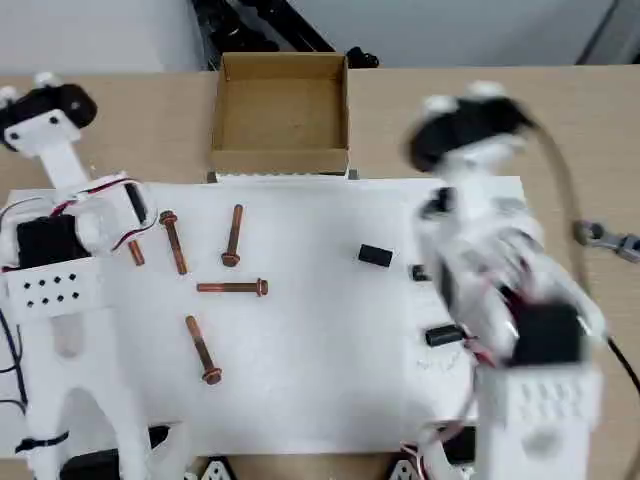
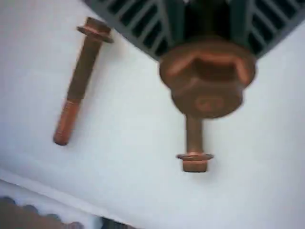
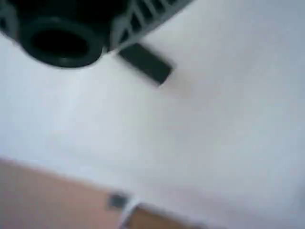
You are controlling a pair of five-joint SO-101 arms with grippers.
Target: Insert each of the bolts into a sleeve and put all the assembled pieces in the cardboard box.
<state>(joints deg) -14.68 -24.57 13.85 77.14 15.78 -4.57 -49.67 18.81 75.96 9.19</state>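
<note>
I am watching my left gripper (image 2: 208,21) pinching a copper hex-flange bolt (image 2: 207,80) above the white sheet (image 1: 320,390), the bolt's head facing the wrist camera. My right gripper (image 3: 71,12) is clamping a black cylindrical sleeve (image 3: 59,44), its bore turned toward the camera. Four more copper bolts (image 1: 232,287) are lying on the sheet's left part, and loose black sleeves (image 1: 375,255) on its right. The open cardboard box (image 1: 280,160) is sitting at the sheet's far edge.

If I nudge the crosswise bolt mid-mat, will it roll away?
The bolt likely rolls in an arc: its flanged head is wider than the shank. It looks like solid metal, so probably stiff and heavy for its size.
</note>
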